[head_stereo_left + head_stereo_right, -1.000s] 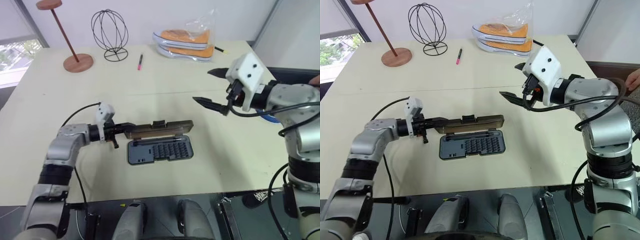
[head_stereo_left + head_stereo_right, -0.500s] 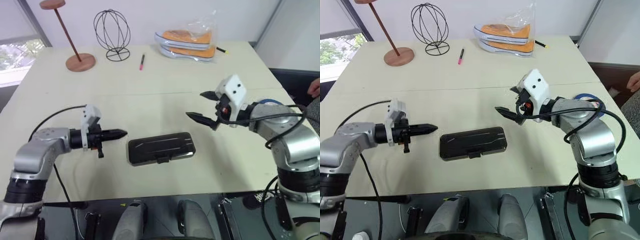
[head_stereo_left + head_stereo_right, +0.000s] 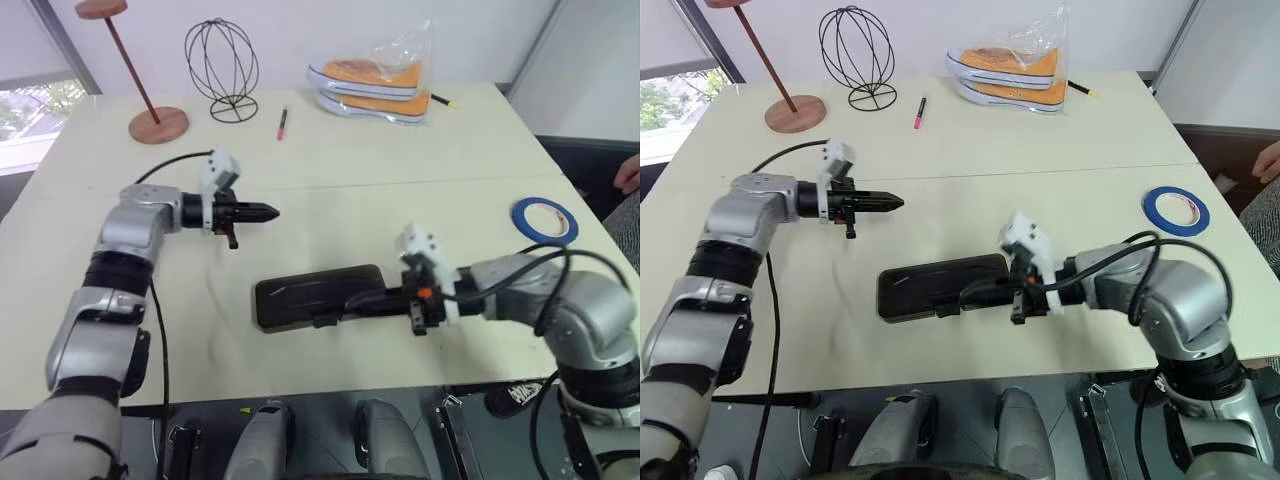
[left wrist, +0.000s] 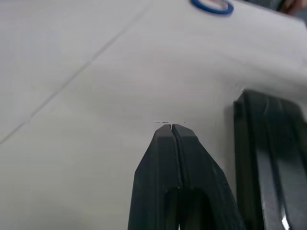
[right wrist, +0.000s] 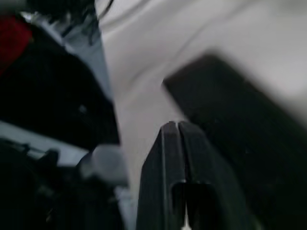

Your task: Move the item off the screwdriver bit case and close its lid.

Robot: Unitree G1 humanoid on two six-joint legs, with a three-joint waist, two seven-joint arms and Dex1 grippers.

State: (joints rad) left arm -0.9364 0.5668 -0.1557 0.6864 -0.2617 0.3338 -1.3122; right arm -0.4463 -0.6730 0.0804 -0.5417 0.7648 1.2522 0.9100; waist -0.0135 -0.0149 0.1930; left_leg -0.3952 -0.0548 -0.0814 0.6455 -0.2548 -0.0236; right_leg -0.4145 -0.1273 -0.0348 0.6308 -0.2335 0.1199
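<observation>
Lid (image 3: 318,293) down; right tool (image 3: 345,303) shut at case's near edge.

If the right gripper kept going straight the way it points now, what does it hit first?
The right gripper is shut, lying low and pointing toward the robot's left, along the near edge of the screwdriver bit case, whose lid is down. It would likely meet the case's latch tab first, though depth is unclear.

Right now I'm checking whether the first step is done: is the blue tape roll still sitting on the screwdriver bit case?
No, the blue tape roll lies on the table off toward the right edge, well apart from the closed screwdriver bit case.
</observation>
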